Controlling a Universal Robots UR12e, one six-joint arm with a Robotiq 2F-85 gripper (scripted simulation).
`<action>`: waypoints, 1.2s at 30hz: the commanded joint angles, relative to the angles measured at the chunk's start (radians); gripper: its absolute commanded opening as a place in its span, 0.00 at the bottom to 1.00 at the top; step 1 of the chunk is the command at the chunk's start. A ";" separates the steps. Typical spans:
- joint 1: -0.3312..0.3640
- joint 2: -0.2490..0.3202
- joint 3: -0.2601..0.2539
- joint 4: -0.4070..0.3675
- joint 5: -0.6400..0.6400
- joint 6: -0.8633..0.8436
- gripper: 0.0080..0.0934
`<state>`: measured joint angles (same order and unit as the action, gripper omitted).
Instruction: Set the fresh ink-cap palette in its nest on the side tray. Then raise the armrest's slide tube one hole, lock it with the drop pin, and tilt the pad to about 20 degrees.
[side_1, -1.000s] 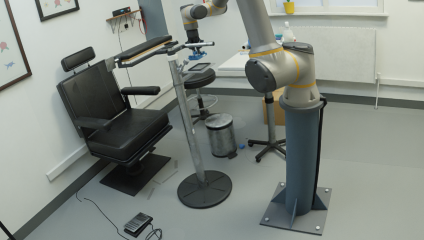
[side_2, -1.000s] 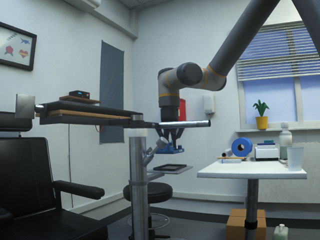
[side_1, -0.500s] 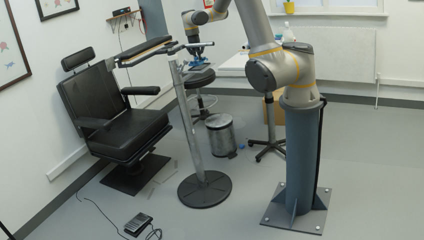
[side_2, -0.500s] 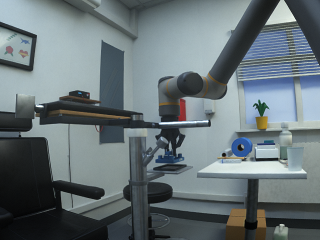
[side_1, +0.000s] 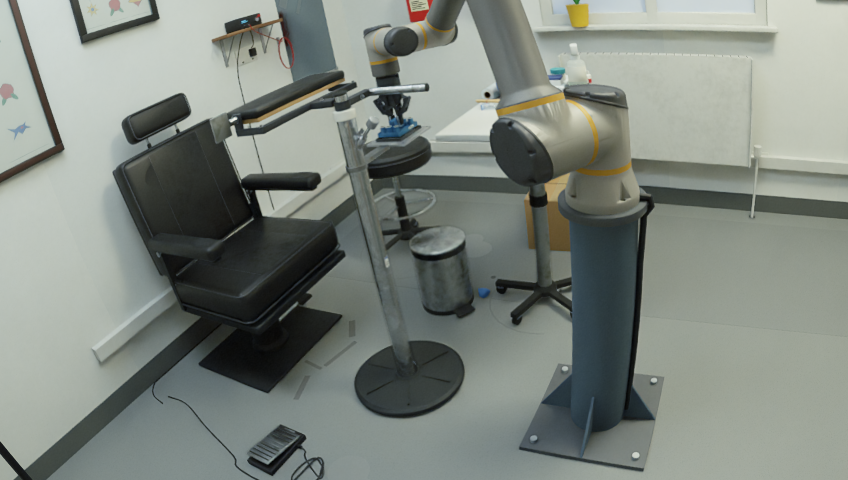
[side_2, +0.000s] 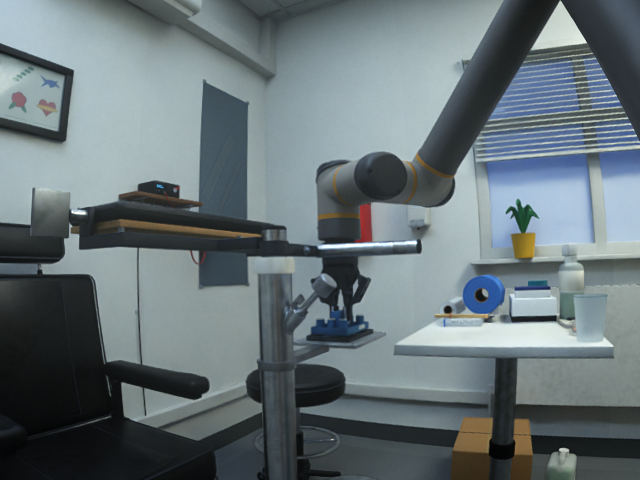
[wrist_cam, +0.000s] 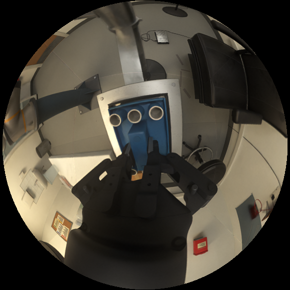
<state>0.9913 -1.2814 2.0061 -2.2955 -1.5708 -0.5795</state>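
Note:
The near half of the blue ink-cap palette (wrist_cam: 140, 127) is hidden behind my fingers in the wrist camera; three white-rimmed cups show at its far end. The palette (side_2: 339, 326) sits in the dark nest of the metal side tray (side_2: 341, 338), where my gripper (side_2: 345, 310) stays closed on its central raised grip from above. The tray (side_1: 397, 138) hangs off the armrest stand's steel post (side_1: 369, 220). The black armrest pad (side_1: 285, 98) lies nearly level on top of the post, with a steel handle bar (side_2: 367, 248) reaching out just below my wrist.
Behind the tray stand a black round stool (side_1: 399, 160) and a white table (side_2: 504, 338) with a blue roll, boxes, a bottle and a cup. The black client chair (side_1: 220, 238) is on the left, a steel bin (side_1: 442, 269) by the post, a foot pedal (side_1: 277, 446) on the floor.

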 joint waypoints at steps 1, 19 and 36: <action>0.000 -0.001 -0.001 -0.001 0.000 0.000 0.00; 0.000 0.005 0.002 -0.010 0.000 0.000 0.00; 0.000 0.012 0.006 -0.020 0.000 0.000 0.00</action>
<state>0.9913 -1.2686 2.0129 -2.3151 -1.5708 -0.5795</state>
